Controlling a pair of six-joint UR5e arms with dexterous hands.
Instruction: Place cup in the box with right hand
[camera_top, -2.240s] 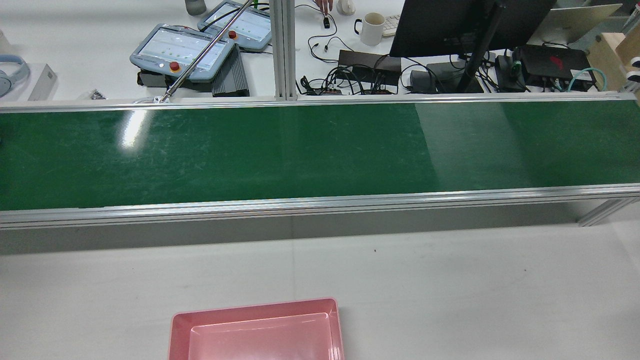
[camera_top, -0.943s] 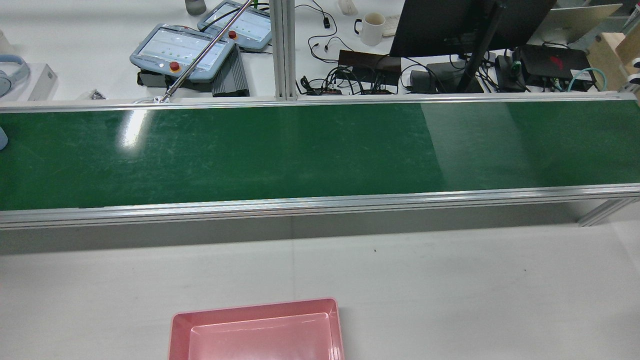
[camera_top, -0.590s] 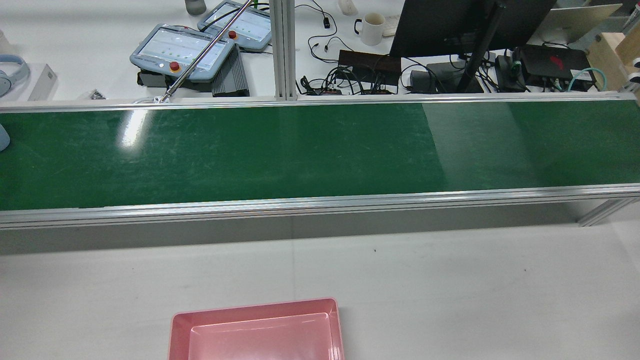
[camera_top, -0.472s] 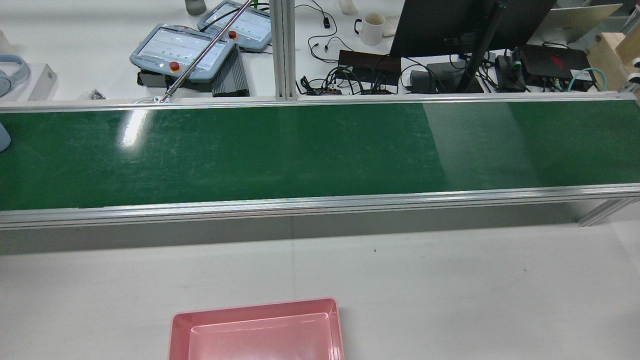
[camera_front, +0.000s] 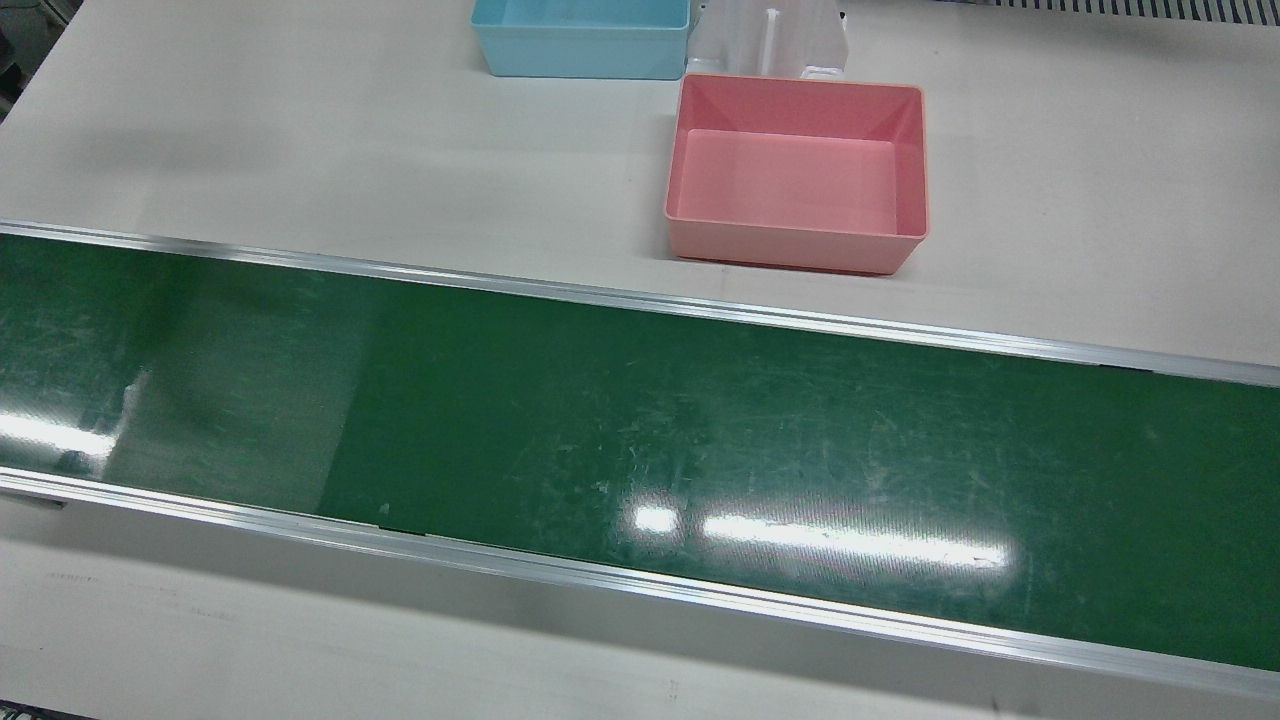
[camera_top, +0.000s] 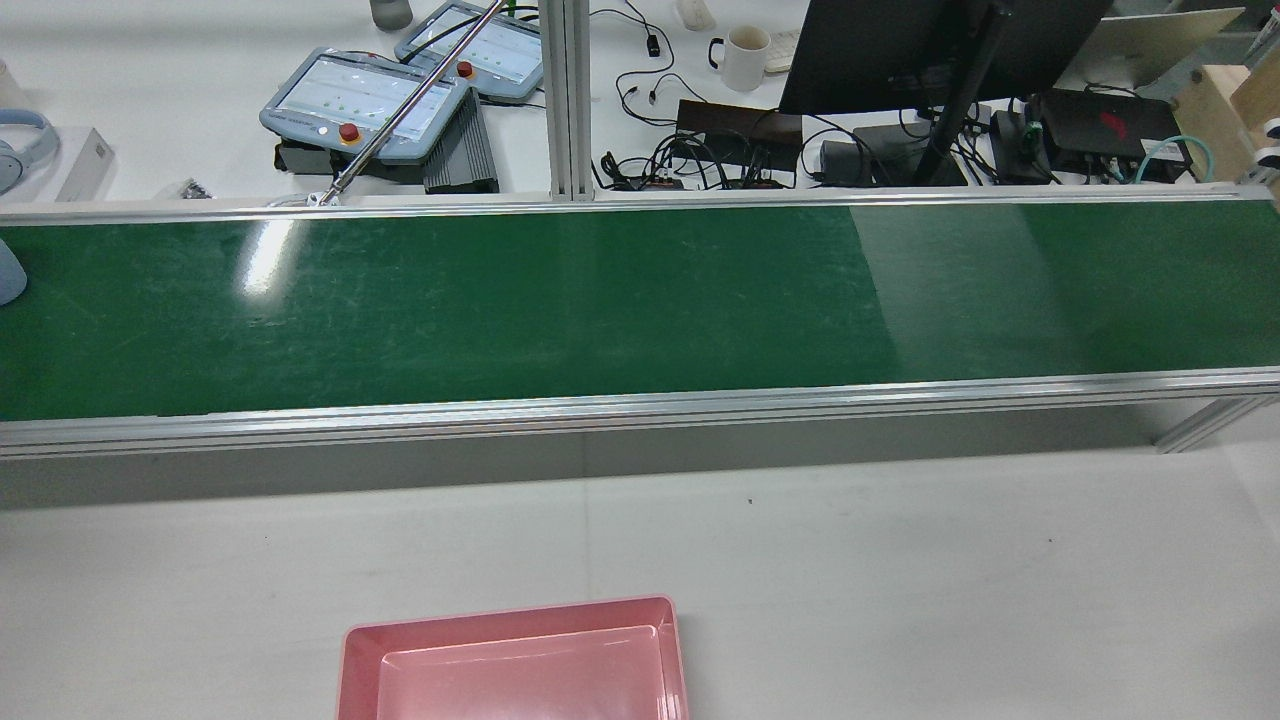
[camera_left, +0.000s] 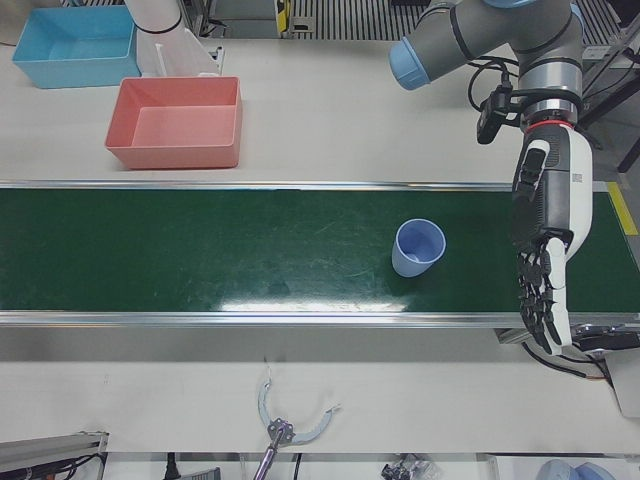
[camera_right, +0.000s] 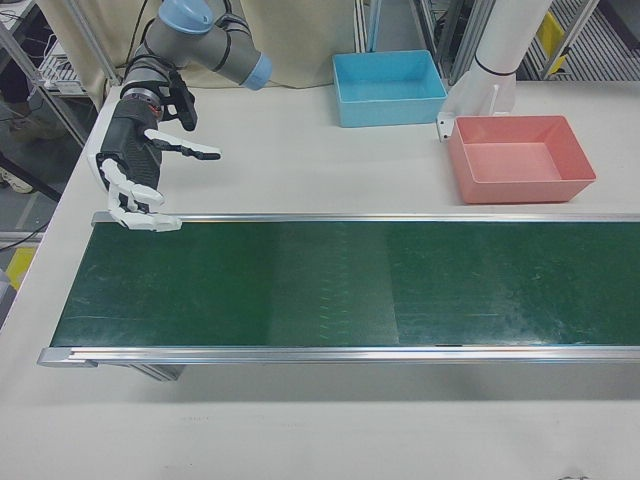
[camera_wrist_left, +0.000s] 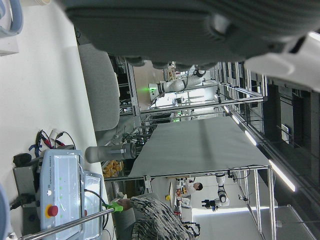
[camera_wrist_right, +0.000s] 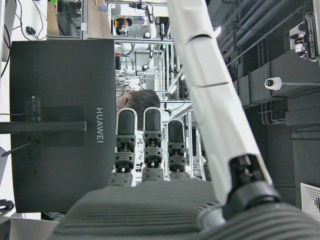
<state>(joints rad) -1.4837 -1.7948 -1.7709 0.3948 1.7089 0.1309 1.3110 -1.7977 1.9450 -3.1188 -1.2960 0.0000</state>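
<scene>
Long green belt (camera_left: 200, 255) crossing a white table (camera_right: 300, 170), bare except for one item. Pink box (camera_right: 520, 158) on the robot's side of the belt, empty, with a blue box (camera_right: 390, 88) further back beside it. Right hand (camera_right: 140, 170) hovering at the belt's far end on the robot's right, fingers spread wide, holding nothing. Left hand (camera_left: 545, 260) hanging over the opposite end, fingers straight and apart, also empty. Small blue cup (camera_left: 418, 247) upright on the belt, near the left hand, well apart from the right. Best judged: wait above the belt, fingers kept wide, close around the cup's side wall below the rim, lift clear, then lower inside the pink box before release.
</scene>
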